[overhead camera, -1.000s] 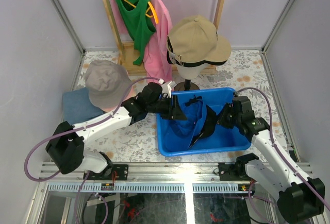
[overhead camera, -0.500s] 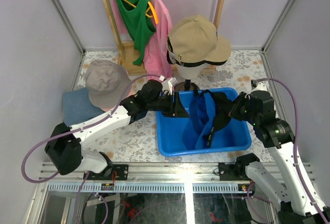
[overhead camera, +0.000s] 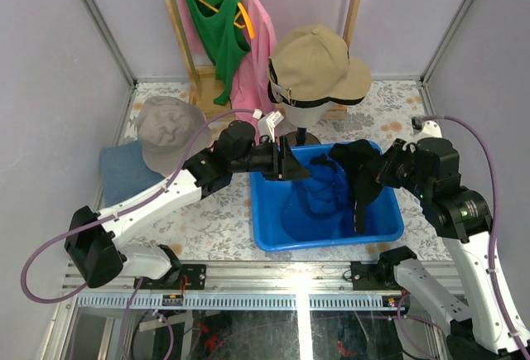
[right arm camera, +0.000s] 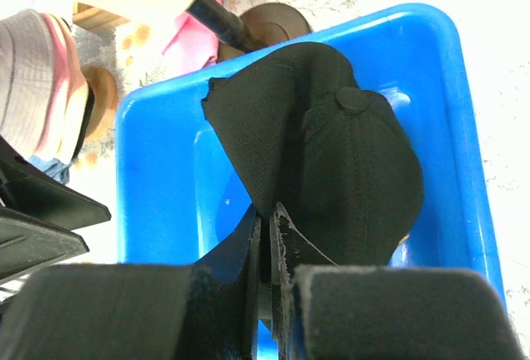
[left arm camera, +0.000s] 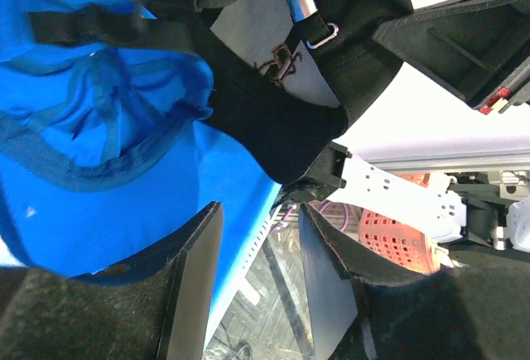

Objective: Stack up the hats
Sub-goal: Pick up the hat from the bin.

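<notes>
Black fabric: the black cap (overhead camera: 356, 165) hangs above the right half of the blue bin (overhead camera: 258, 211), crown folded, strap dangling down into the bin. Right gripper (right arm camera: 267, 221): fingers pressed together on a fold of the crown, not far from the top button. Left gripper (overhead camera: 288, 164): at the bin's far left corner, fingers apart, bin wall visible through the gap, nothing seen clamped. Blue cap (overhead camera: 319, 190): inside the bin, bunched and partly raised just beside the left gripper, close under the black cap. What props it up I cannot tell.

Handling, in my judgement: both caps are light and limp in the crown, stiffer only in the peak. The present pinch lets the black cap collapse. The peak or the sweatband edge would carry it truer for stacking. The strap and its metal buckle (left arm camera: 310, 14) look liable to snag the blue cap.

Other stock: a grey-taupe bucket hat (overhead camera: 170, 132) tops a pile well left of the bin. A khaki cap (overhead camera: 319, 66) sits on the mannequin head (overhead camera: 305, 112) beyond the bin's far edge.

Markings: a small brown emblem (left arm camera: 277, 64) on the black cap's inner lining, too small to read. No other writing seen.
</notes>
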Robot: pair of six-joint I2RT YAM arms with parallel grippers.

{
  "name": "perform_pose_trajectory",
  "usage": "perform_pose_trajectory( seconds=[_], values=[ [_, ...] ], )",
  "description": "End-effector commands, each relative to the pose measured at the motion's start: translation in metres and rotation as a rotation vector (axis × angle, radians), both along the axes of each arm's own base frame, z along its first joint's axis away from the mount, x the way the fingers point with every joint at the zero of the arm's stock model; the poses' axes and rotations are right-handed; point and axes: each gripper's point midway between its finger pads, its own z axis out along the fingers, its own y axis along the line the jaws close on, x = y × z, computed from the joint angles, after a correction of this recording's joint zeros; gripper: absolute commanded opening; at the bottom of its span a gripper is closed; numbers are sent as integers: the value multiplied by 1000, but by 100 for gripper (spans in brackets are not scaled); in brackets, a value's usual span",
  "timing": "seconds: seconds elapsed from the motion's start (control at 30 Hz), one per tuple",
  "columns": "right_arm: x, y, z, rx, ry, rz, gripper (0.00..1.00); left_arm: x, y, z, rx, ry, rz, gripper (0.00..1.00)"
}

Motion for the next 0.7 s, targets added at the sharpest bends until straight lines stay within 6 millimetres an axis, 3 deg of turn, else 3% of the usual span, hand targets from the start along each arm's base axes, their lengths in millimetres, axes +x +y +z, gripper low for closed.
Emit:
perform_pose_trajectory(
  seconds=[0.0, 0.23, 0.43, 0.67],
  values=[
    [1, 7, 37, 13, -107, 58, 0, 2, -7, 38, -94, -44, 7, 42],
    [-5, 30, 64, 101, -170, 176, 0, 4, -9, 47, -129, -37, 18, 44],
    [-14, 53, 93, 201, -213, 297, 0, 5, -6, 72, -200, -53, 48, 51],
    [-20, 65, 111, 271, -232, 353, 0, 3, -3, 104, -278, -69, 69, 58]
  ],
)
